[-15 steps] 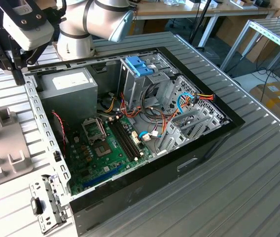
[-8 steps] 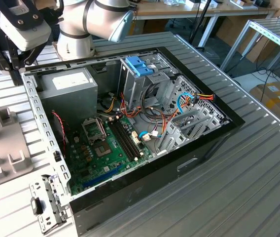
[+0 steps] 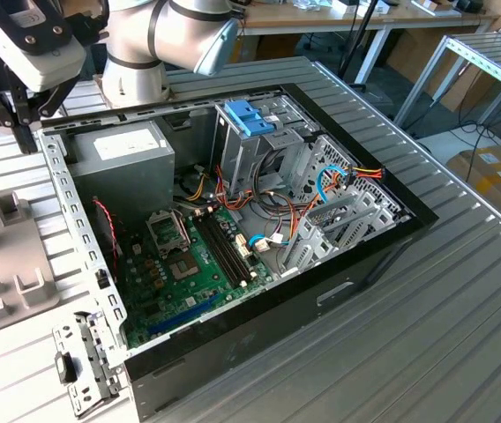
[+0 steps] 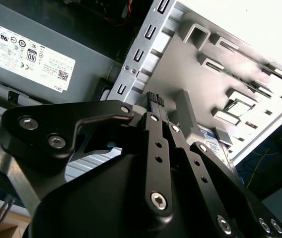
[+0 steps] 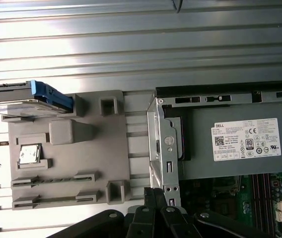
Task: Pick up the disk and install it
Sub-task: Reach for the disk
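Work barely begun: my gripper (image 4: 154, 97), fingers closed together on nothing, hangs over the edge of the open computer case (image 3: 259, 344), beside the power supply (image 5: 230, 144). In the first wrist view the disk (image 5: 32, 99) rests at the far corner of the grey fixture plate (image 5: 96, 148), well apart from my gripper and not yet picked up. By my judgement both the pickup and the install are left to do. The count: one disk, one fixture plate, one case, one power supply, one gripper.
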{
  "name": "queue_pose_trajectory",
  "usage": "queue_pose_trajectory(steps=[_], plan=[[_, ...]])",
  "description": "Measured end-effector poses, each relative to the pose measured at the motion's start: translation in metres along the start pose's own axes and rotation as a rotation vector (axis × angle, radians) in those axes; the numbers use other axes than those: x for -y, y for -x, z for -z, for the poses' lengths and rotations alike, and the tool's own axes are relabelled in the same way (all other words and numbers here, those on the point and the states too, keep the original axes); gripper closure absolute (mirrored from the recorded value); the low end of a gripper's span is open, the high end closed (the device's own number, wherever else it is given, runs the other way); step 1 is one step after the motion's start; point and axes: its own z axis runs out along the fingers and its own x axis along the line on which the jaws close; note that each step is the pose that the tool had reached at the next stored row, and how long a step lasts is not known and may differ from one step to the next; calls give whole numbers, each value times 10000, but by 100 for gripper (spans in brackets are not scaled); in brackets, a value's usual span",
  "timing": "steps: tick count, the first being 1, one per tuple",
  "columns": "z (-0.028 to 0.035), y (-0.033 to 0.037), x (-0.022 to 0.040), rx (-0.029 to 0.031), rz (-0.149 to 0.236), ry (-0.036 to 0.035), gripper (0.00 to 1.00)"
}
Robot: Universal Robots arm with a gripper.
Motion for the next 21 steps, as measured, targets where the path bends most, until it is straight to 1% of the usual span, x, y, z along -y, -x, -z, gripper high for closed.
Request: queue_pose_trajectory(steps=[21], plan=[[2, -85, 6, 0, -1, 0, 89]])
